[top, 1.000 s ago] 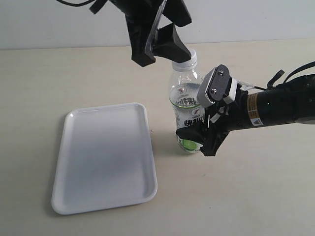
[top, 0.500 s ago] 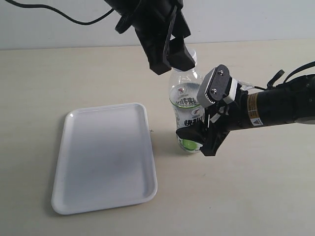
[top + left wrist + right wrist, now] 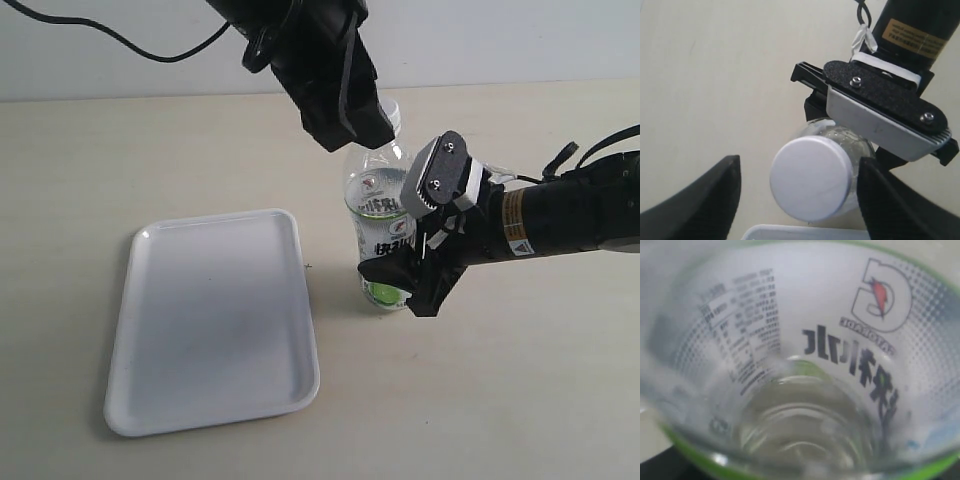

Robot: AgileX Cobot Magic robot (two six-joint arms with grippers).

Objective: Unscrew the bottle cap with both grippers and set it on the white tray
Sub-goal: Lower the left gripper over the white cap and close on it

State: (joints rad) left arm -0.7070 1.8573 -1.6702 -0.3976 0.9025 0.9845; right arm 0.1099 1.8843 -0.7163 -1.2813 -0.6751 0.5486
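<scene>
The clear bottle (image 3: 378, 235) with its white-and-green label stands upright right of the white tray (image 3: 215, 325). My right gripper (image 3: 412, 232), the one with the grey screwed plate, is shut on the bottle's body from the right. The bottle label (image 3: 805, 335) fills the right wrist view. My all-dark left gripper (image 3: 365, 125) hangs over the bottle's top and hides most of the bottle cap (image 3: 394, 113). In the left wrist view the white bottle cap (image 3: 810, 177) sits between the open left gripper (image 3: 800, 197) fingers (image 3: 700, 200), with a gap on one side. The cap is on the neck.
The beige tabletop (image 3: 520, 400) stretches round the bottle and tray. A black cable (image 3: 130, 45) trails from the left arm at the back. The tray rim (image 3: 805, 232) shows below the cap in the left wrist view.
My left gripper has moved slightly down over the bottle's top, turning as it went. The right gripper, bottle and tray have not moved.
</scene>
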